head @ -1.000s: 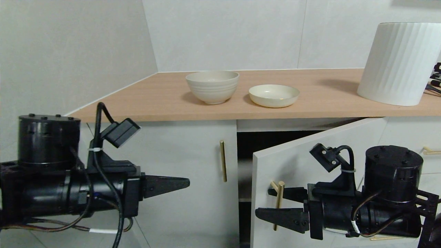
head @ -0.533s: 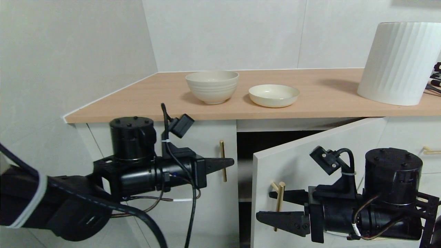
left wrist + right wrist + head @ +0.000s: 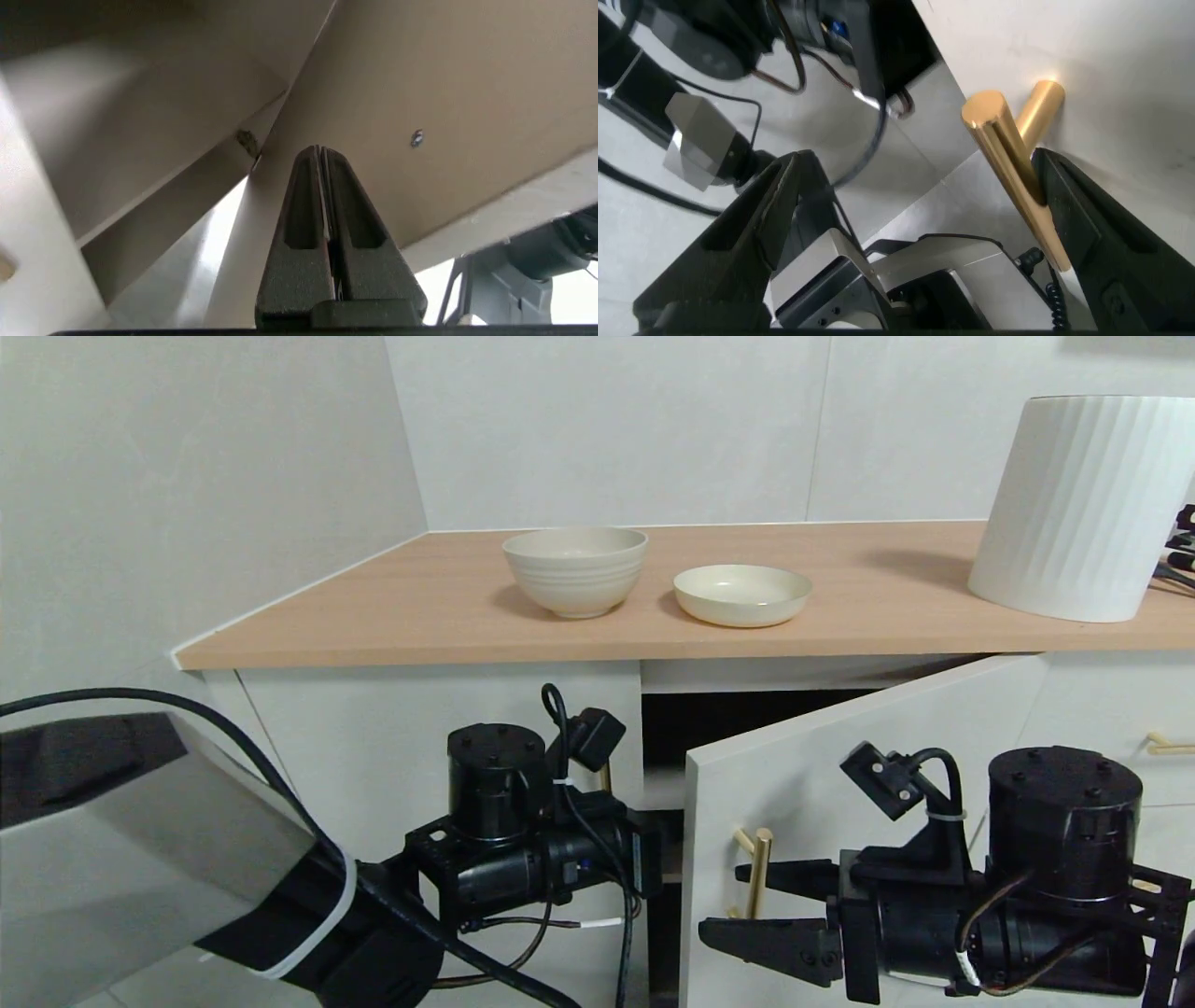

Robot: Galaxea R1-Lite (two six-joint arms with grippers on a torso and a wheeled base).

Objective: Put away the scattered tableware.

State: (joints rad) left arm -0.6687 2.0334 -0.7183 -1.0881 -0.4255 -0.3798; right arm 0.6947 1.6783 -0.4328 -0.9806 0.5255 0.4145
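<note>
Your left gripper (image 3: pixel 319 151) has its fingers pressed together. Its tip sits at the dark gap beside the open white cabinet door (image 3: pixel 840 747), low in the centre of the head view. At lower right, your right gripper (image 3: pixel 724 902) has its fingers spread around that door's brass bar handle (image 3: pixel 759 863). The cream ribbed ceramic bowl (image 3: pixel 575 569) and the shallow cream dish (image 3: pixel 742 595) sit side by side, not touching, on the wooden desk (image 3: pixel 392 616) at upper centre.

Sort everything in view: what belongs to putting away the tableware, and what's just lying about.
Job: bowl, shallow dish, open cabinet door, its brass handle, right gripper, left gripper.
Lying about: white ribbed container, dark cables beside it.
</note>
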